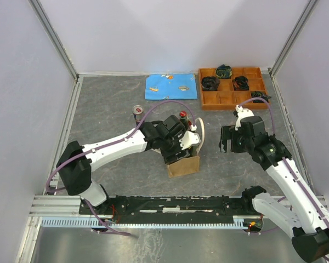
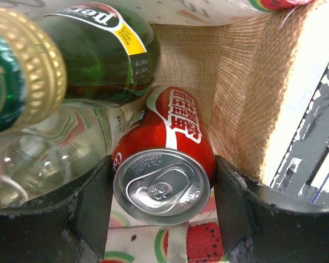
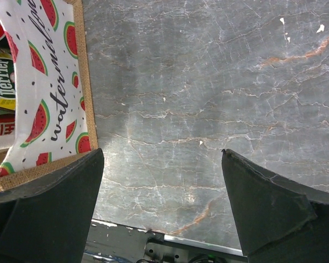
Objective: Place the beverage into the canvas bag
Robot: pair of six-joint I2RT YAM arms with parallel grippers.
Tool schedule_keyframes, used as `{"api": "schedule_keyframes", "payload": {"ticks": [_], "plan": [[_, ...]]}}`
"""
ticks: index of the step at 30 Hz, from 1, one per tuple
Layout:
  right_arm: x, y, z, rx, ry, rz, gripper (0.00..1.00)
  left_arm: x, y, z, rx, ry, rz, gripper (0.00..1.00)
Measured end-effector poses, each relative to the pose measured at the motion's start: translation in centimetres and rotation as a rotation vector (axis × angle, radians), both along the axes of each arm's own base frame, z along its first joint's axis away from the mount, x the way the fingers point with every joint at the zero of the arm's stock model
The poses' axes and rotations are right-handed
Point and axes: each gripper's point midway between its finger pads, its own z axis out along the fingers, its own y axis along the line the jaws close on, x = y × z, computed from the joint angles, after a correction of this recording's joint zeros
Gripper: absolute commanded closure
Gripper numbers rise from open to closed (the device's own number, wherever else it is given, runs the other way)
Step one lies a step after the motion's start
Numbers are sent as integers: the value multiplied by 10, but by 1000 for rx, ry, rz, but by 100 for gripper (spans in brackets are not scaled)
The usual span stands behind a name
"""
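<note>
The tan canvas bag stands at the table's middle, with a cream handle showing. My left gripper reaches down into its mouth. In the left wrist view my left gripper holds a red soda can top-up between both fingers, inside the burlap wall. A green Perrier bottle and a clear bottle sit in the bag beside it. My right gripper is open and empty over bare table just right of the bag.
A small red-and-silver can stands on the table left of the bag. A red-capped bottle top pokes up behind my left gripper. A blue mat and an orange compartment tray with dark items lie at the back.
</note>
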Motion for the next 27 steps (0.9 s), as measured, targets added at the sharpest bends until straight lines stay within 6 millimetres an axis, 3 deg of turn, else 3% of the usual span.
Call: {"api": "schedule_keyframes", "payload": {"ticks": [8,9,13,15,23,27], "plan": [[-5,-4,-2,-13,2,-7,4,-5,-7,-17,20,1,-22,96],[-5,-5,-2,-14,1,-8,4,-5,-7,-17,23,-2,-22,90],[-7,-6,0,-13,-6,-11,4,-3,-6,-18,29,-7,-17,38],[-7,-6,0,-14,-7,-11,4,-3,-6,-18,30,-7,-17,21],[-8,-7,-2,-16,0,-11,4,-4,5,-17,70,-12,-3,11],[-8,-7,-2,-15,1,-12,4,-5,9,1,58,-26,2,9]]}}
